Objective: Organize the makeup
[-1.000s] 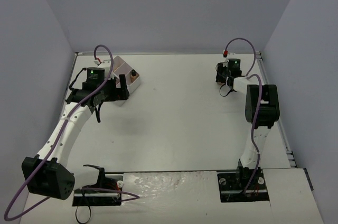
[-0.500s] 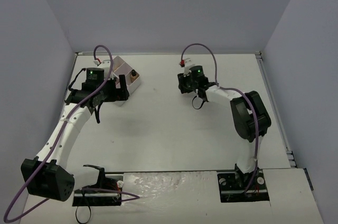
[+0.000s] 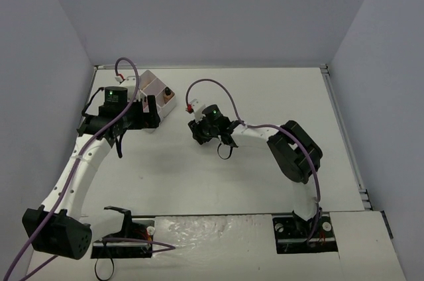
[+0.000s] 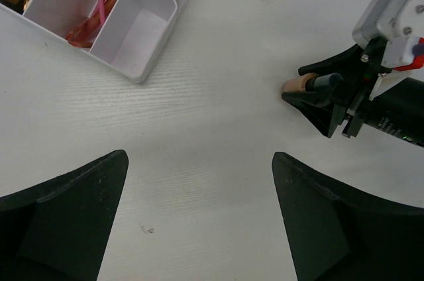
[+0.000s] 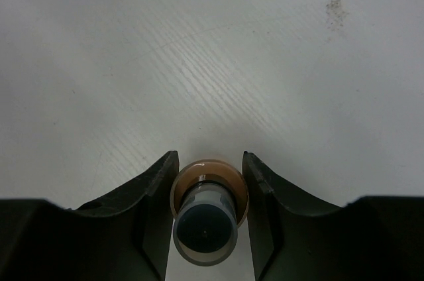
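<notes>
My right gripper [image 5: 209, 160] is shut on a tan bottle with a dark cap [image 5: 207, 211], held upright just above the table. In the top view the right gripper [image 3: 201, 130] hangs left of centre. From the left wrist view, the bottle [image 4: 296, 85] pokes out of the right gripper's fingertips [image 4: 311, 99]. The white compartment box [image 3: 154, 87] stands at the back left with another dark-capped bottle [image 3: 168, 92] in it. Pink and red sticks [image 4: 101, 4] lie in one compartment of the box [image 4: 136, 72]. My left gripper [image 4: 199, 162] is open over bare table beside the box, holding nothing.
One compartment of the box [image 4: 132, 32] nearest my left gripper holds nothing. Grey walls close in the table on the left, back and right. The right arm's elbow [image 3: 295, 152] reaches across the middle right of the table.
The right arm has swung from the back right corner to left of centre, carrying the bottle toward the box. The left arm has hardly moved.
</notes>
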